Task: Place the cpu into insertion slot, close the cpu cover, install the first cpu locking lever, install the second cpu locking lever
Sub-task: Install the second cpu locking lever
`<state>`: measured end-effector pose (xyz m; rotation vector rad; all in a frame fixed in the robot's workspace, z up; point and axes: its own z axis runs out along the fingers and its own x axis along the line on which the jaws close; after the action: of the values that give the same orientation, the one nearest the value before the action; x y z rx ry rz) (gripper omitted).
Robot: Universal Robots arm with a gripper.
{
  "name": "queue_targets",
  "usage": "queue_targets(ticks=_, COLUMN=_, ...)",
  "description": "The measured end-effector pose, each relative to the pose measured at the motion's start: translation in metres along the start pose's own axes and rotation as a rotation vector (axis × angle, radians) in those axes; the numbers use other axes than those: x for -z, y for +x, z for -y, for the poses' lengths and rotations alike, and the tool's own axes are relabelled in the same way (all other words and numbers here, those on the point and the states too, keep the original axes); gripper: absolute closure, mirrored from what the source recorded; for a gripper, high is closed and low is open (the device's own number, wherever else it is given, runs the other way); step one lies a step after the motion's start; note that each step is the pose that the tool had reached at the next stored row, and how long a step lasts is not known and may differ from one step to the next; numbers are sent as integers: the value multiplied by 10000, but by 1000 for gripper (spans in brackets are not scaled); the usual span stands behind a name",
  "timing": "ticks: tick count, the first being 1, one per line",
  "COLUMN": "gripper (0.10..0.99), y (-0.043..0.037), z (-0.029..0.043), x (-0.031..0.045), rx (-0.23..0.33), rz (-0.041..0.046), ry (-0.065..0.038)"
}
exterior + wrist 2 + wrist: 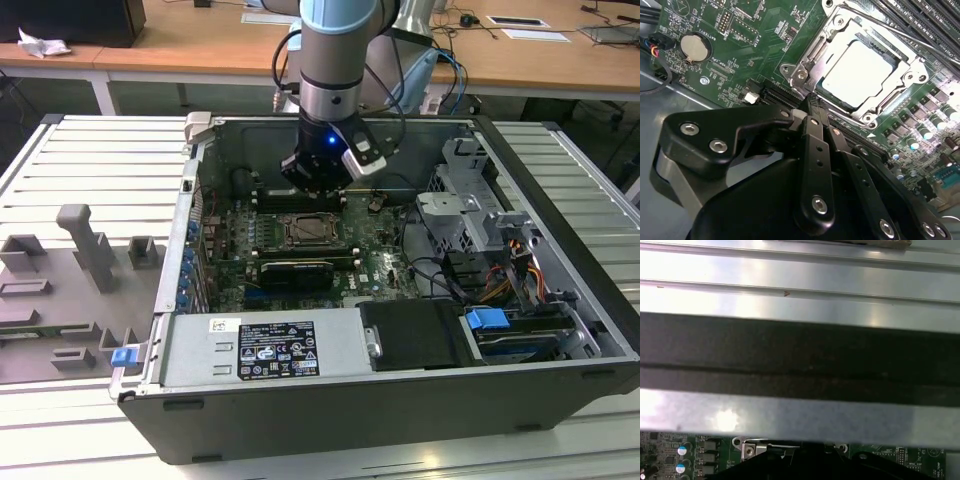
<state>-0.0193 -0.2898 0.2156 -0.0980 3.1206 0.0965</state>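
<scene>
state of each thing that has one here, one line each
cpu: seated in the insertion slot
cpu cover: closed down over the cpu
gripper: shut, empty, beside the socket's corner
computer case: side open, board exposed

My arm (338,40) comes straight down from above, wrist vertical, blue status light glowing on the wrist body. My gripper (811,100) points down, black linkage bars converging; fingers pressed together at the tip, no gap, nothing between them. In the exterior view gripper (312,188) hangs low.
</scene>
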Motion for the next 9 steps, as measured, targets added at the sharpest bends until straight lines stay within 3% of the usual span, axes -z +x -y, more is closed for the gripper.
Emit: queue_targets(ticks=9, gripper=980, y=0, z=21, x=2, rx=1, rz=0, ry=1)
